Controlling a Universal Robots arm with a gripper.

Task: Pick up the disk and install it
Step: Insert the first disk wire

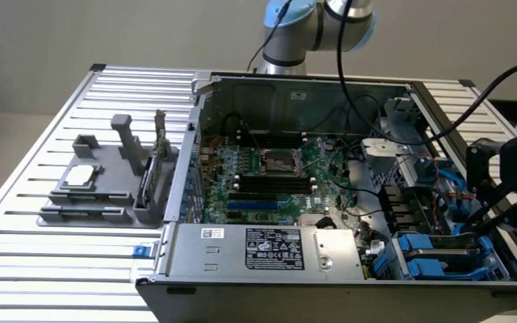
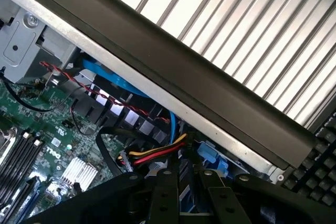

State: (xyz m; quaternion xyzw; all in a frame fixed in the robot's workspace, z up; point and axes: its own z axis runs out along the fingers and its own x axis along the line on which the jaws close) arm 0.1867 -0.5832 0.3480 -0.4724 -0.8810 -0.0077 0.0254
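In the drive bay [image 1: 495, 259] | blue-framed disk [image 1: 440, 254] | claw [image 1: 472, 226] just above

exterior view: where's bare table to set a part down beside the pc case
Bare ribbed table: the strip nearer the camera than the grey holder, at the exterior view's left of the case, and the strip behind the holder. Inside the case is crowded, most among cables and blue drive bays.

Exterior view looked down, high and oblique, over the whole open case [image 1: 330, 303]; wrist view sat close over its edge; both caught the motherboard [image 1: 268, 168].
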